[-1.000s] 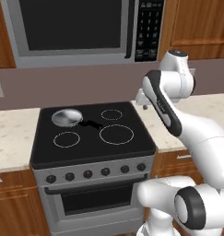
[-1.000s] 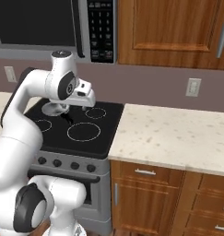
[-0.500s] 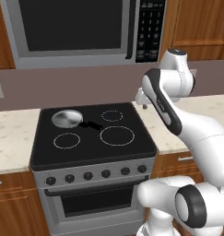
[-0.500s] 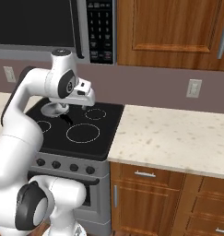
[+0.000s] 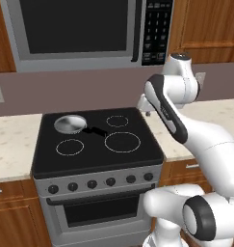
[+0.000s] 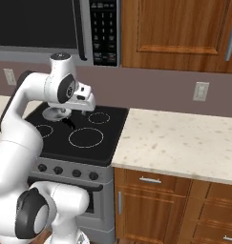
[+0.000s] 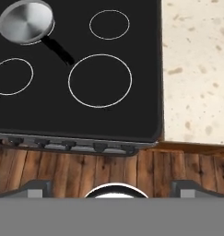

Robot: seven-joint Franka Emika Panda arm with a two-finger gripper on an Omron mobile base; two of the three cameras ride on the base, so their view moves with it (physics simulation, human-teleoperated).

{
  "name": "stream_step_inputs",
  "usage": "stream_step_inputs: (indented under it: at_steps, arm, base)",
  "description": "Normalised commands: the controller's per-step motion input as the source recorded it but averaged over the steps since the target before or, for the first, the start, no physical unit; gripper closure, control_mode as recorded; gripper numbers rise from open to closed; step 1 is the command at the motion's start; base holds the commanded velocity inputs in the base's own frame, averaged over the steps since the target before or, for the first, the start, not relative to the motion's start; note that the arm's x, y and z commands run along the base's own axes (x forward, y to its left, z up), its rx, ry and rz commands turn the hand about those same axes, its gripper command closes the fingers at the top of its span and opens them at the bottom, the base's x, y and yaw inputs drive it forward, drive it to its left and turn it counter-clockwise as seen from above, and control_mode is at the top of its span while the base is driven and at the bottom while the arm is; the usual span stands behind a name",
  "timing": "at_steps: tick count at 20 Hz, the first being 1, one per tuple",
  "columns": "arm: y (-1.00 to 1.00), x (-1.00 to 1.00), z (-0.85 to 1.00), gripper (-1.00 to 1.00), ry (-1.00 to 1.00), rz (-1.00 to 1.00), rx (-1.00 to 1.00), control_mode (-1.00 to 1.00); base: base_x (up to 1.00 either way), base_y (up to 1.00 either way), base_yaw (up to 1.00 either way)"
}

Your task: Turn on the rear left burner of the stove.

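The rear left burner (image 5: pixel 70 124) sits at 10 o'clock on the black glass top of the stove (image 5: pixel 97 144), and a small silver pan (image 5: pixel 69 123) covers it, its black handle (image 5: pixel 96 130) pointing toward 4 o'clock. From the hand view I look straight down: the pan (image 7: pixel 26 21) is at 11 o'clock, the largest white ring (image 7: pixel 100 80) is near centre, and two small rings lie at 12 and 9 o'clock. The glass between the rings is bare except for the pan's handle. The stove's right edge meets a speckled surface (image 7: pixel 196 69) that lies open. A row of black knobs (image 5: pixel 101 182) runs along the front edge; below it the hand view shows wooden floor (image 7: pixel 109 168). In the right base view, the jaws (image 6: pixel 83 111) hang high in front of the stove, over the floor; I cannot tell how far apart they are. A microwave (image 5: pixel 84 29) hangs above.
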Motion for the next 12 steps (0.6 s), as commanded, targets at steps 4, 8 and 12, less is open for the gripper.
stream_step_inputs:
  at_steps: [4, 8, 12]
  arm:
    - [1.0, -0.07, -0.66, -1.0, 0.0, 0.0, -0.03, -1.0]
    - [1.0, -0.18, -0.85, -1.0, 0.0, 0.0, -0.11, -1.0]
    - [1.0, -0.24, -0.75, -1.0, -0.08, 0.0, -0.15, -1.0]
  base:
    - [0.0, 0.0, 0.0]
    - [0.0, 0.0, 0.0]
    - [0.0, 0.0, 0.0]
